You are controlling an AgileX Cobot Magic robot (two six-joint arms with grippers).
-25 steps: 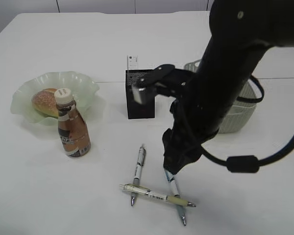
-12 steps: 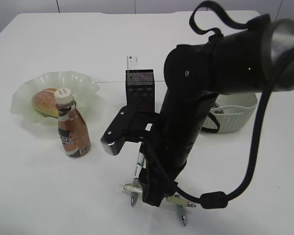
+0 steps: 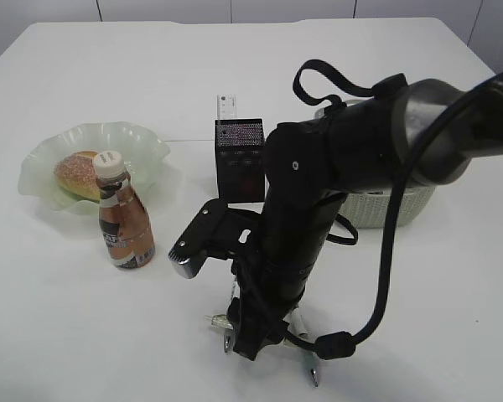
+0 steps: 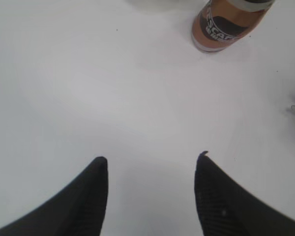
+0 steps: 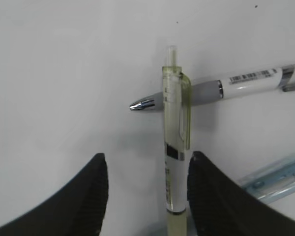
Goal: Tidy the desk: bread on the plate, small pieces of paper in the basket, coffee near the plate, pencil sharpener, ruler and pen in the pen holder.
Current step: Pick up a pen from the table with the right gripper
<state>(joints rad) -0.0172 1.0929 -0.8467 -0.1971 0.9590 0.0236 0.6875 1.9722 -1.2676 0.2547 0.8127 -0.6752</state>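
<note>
Three pens on the bench (image 3: 59,335), but the exterior view shows only tips under the right arm. Right wrist view shows the layout: green-clip pen (image 5: 174,142) lies across a white pen (image 5: 236,83), blue pen (image 5: 275,179) beside them. Right fingers (image 5: 145,194) are spread, straddling the green-clip pen, not pinching it. Left fingers (image 4: 150,196) are spread over bare bench, with the coffee bottle (image 4: 228,24) ahead. Bread (image 3: 77,174) sits on the plate (image 3: 142,142), pen holder (image 3: 239,159) behind the arm, basket (image 3: 394,209) right. Open bench front-left.
</note>
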